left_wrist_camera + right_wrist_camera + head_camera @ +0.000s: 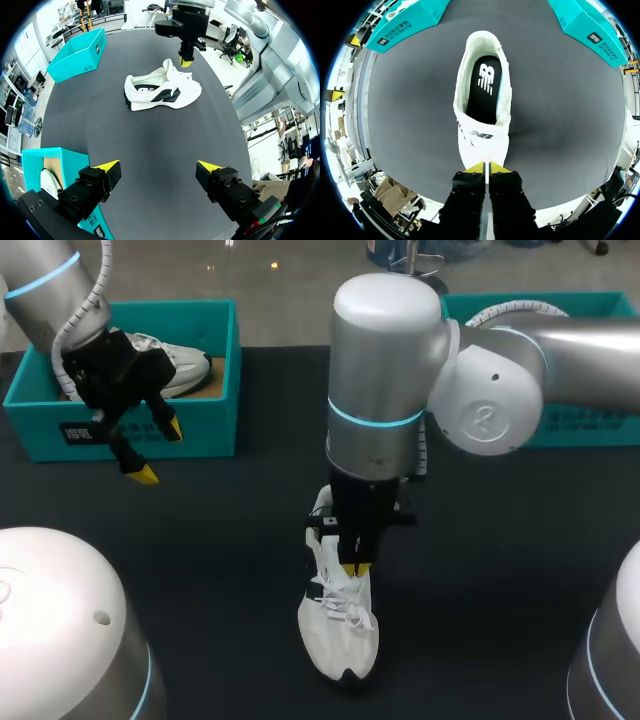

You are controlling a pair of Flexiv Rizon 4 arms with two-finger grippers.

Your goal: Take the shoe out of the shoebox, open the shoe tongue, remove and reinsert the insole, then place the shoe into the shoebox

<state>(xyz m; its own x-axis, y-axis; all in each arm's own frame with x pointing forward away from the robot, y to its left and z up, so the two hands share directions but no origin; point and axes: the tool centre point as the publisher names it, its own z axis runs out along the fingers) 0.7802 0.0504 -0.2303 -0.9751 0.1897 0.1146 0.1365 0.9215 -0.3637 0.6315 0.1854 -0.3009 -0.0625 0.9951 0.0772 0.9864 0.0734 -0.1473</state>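
Currently the white shoe (340, 635) lies out on the dark surface (500, 570), near the middle, toe towards the near edge, with its black insole (485, 92) showing inside. The right gripper (350, 567) points straight down at the shoe's tongue and laces, its yellow tips pressed narrow, almost together; I cannot tell whether they pinch anything. The left gripper (160, 452) hangs wide and holds nothing, at the far left, just in front of a teal shoebox (215, 430) that has a second white shoe (170, 365) in it. Another teal box (585, 428) sits at the far right, behind the right arm.
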